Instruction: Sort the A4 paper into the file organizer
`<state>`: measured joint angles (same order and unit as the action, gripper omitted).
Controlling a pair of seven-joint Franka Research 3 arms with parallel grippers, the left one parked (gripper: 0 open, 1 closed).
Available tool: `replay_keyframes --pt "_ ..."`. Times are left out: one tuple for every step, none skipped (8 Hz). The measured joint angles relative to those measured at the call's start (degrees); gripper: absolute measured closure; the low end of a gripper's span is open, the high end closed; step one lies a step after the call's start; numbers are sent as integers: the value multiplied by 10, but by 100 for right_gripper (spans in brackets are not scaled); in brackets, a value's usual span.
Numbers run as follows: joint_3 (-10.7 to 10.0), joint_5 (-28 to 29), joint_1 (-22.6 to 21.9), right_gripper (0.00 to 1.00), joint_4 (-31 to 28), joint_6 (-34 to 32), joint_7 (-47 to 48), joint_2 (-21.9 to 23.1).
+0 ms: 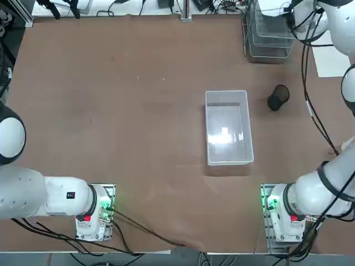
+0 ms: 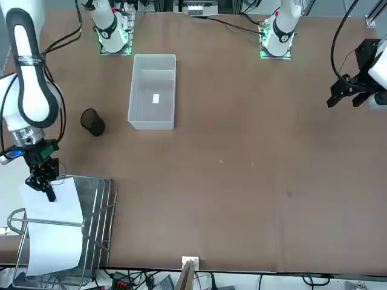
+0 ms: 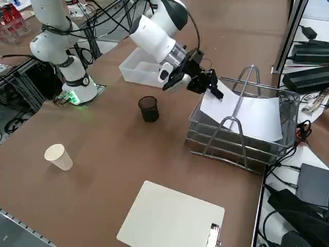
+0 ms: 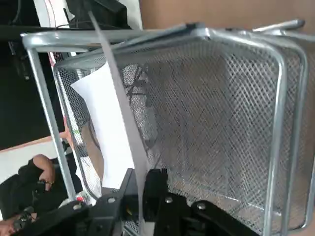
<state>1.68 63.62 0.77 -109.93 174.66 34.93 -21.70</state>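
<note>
Reaching over the file organizer (image 3: 241, 135), right pincer (image 3: 215, 91) pinching the A4 paper (image 3: 252, 116).

Even, bright light from above is filling the room.

A white glare spot is shining on the floor of the clear bin (image 1: 228, 128); the shadows on the table (image 1: 111, 111) are staying soft, and the wire mesh of the file organizer (image 4: 206, 118) is showing sharp.

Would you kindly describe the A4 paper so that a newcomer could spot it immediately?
Find the wire-mesh file organizer at the table's far right corner. The A4 paper lies across its top tray, one edge pinched by the right gripper. Unlike the white clipboard nearby, it is thin, curved and clipless.
</note>
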Motion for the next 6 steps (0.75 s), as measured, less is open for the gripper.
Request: replay_keyframes --pt "0 0 -8 99 4 11 17 -6" --pt "0 0 -15 98 11 17 31 -13" --pt "0 0 -19 97 18 21 34 -21" --pt "-1 0 -19 94 23 23 34 -26" --pt "-3 0 -19 83 25 23 34 -29" --pt "-3 0 -19 67 26 24 34 -29"
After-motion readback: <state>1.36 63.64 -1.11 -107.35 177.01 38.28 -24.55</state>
